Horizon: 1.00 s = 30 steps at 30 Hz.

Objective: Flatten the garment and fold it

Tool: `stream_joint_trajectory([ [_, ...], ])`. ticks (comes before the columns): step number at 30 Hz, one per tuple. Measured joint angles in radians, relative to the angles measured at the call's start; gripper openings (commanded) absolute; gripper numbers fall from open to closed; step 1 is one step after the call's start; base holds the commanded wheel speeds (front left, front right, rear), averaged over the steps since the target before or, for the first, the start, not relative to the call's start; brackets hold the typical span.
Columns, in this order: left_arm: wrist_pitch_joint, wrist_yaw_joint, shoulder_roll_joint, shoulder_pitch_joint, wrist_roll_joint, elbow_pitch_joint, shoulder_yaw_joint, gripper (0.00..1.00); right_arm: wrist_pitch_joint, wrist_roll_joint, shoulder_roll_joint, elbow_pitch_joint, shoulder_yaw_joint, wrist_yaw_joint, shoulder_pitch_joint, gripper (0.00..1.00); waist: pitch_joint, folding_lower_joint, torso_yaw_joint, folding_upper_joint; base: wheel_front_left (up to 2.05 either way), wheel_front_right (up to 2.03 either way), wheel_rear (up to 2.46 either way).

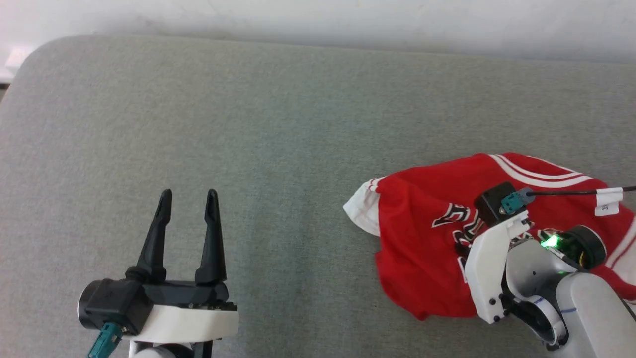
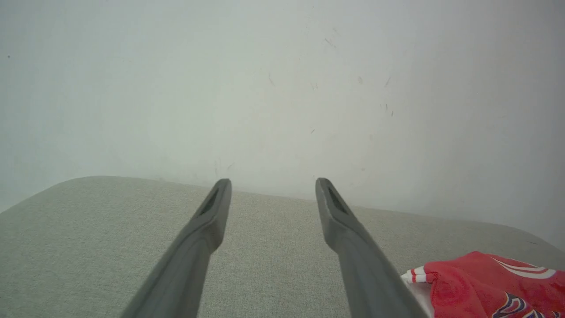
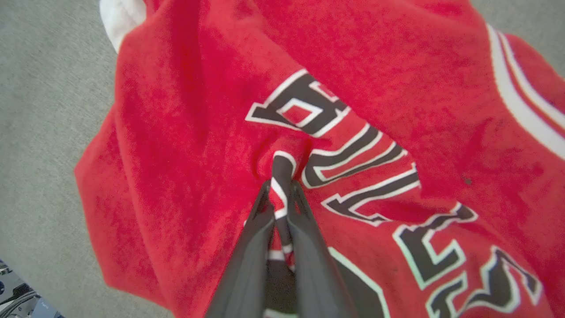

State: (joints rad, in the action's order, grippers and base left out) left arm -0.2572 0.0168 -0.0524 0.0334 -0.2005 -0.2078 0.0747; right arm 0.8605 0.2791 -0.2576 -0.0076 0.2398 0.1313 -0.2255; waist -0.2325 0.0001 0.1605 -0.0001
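Right wrist view: right gripper (image 3: 279, 190) pinching a fold of garment (image 3: 353, 66) print; in head view the wrist hides that grip. Garment bunched at 4 o'clock on grey cushion (image 1: 248, 124), long axis 9-to-3, white sleeve (image 1: 360, 211) toward 9. Left gripper (image 1: 189, 199) spread, empty.

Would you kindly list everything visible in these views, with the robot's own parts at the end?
garment: one, red with a white sleeve and black lettering outlined in white, crumpled on the right side of the cushion.
cushion: one, grey-green fabric, beneath the garment and both arms.
wall: one, white, behind the cushion.
left gripper: one, dark fingers, open, over the cushion at the lower left, apart from the garment.
right gripper: one, dark fingers, shut on a fold of the garment at the lettering.
cable: one, black with a white tag, leading off from the right wrist.
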Motion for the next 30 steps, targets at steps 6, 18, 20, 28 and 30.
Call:
stream_joint_trajectory([
  [6, 0.000, 0.000, 0.000, 0.010, 0.002, 0.000, 0.005, 1.00, 0.050, 0.073, -0.012, -0.123, 0.014, 0.000, 0.087, 0.00, 0.036, -0.0001, -0.038, 0.0000, 0.00, 0.00, 0.00],
  [18, 0.000, 0.000, 0.000, 0.047, 0.006, 0.007, 0.002, 1.00, 0.143, 0.121, -0.027, -0.241, -0.061, 0.000, 0.418, 0.00, 0.071, -0.0002, -0.068, 0.0000, 0.00, 0.00, 0.00],
  [20, 0.000, 0.000, 0.000, 0.048, 0.007, 0.010, 0.002, 1.00, 0.120, 0.101, -0.018, -0.225, -0.065, 0.000, 0.421, 0.00, 0.076, -0.0002, -0.068, 0.0000, 0.00, 0.00, 0.00],
  [28, 0.000, 0.000, 0.000, 0.054, 0.015, 0.021, 0.003, 1.00, -0.011, 0.072, 0.022, -0.195, -0.071, 0.000, 0.387, 1.00, 0.103, -0.0001, -0.075, 0.0000, 0.00, 0.00, 0.00],
  [30, 0.000, 0.000, 0.000, 0.063, 0.016, 0.020, 0.003, 1.00, -0.064, 0.064, 0.043, -0.213, -0.102, 0.000, 0.359, 1.00, 0.109, -0.0001, -0.080, 0.0000, 0.00, 0.00, 0.00],
])
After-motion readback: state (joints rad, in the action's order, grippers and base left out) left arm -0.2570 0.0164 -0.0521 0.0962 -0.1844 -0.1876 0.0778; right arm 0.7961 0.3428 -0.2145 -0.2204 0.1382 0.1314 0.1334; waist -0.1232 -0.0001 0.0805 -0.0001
